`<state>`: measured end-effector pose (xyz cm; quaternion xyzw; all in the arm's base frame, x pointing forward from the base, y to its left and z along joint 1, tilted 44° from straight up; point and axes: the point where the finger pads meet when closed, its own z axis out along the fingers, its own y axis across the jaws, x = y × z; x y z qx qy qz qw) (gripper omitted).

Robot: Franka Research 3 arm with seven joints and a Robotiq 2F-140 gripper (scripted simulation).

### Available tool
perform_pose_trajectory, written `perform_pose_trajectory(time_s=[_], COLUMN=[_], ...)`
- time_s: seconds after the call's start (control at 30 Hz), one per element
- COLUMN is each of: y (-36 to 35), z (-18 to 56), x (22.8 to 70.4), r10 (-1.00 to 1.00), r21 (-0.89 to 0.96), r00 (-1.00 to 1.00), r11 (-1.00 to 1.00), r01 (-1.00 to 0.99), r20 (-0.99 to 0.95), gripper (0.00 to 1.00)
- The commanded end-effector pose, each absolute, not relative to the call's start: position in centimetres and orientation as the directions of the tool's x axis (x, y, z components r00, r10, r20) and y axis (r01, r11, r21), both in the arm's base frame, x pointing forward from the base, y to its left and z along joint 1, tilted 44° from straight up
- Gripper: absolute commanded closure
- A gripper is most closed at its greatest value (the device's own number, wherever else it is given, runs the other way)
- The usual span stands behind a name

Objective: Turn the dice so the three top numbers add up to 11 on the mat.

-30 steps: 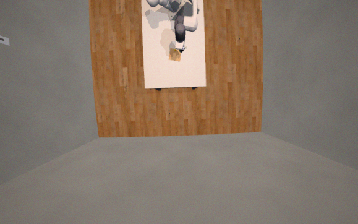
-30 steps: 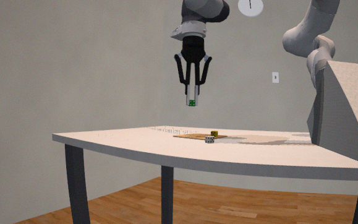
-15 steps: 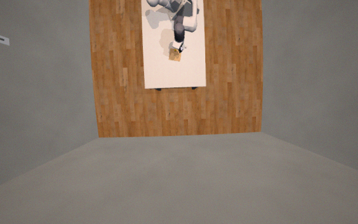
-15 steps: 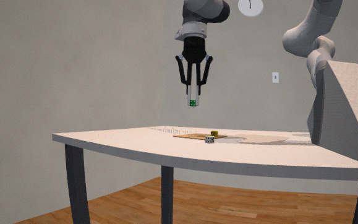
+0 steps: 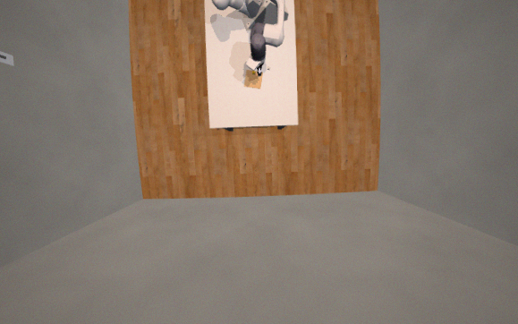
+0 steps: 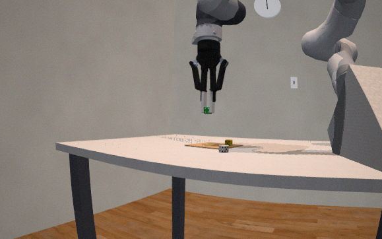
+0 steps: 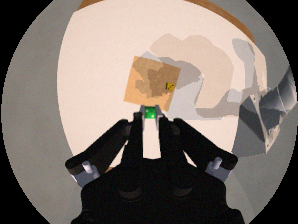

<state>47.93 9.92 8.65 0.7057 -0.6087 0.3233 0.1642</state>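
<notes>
Hanging high above the tabletop, the hand is gripping the green die between its fingertips, the fingers standing nearly together and clamped on two opposite faces. It is touching nothing else.

The die is likely handling as a small, light, rigid cube with smooth faces, so a flat pinch across opposite faces, as here, is the sound hold; a grip on edges or corners would probably let it twist or slip out.

Below, the tan mat is lying flat near the middle of the tabletop. The yellow die is sitting on it, while the white die is resting just off the mat's near edge, on the bare tabletop it seems.
</notes>
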Motion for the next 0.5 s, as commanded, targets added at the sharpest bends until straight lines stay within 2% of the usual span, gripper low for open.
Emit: perform_pose_trajectory(time_s=[0.0, 0.47], y=[9.86, 9.30], z=[8.79, 9.25], x=[47.82, 47.76], r10=[-0.773, -0.768], r21=[-0.273, -0.409], r00=[-0.119, -0.334], r11=[-0.072, 0.103], r01=[-0.959, -0.907], r20=[0.624, 0.547], gripper=[0.91, 0.91])
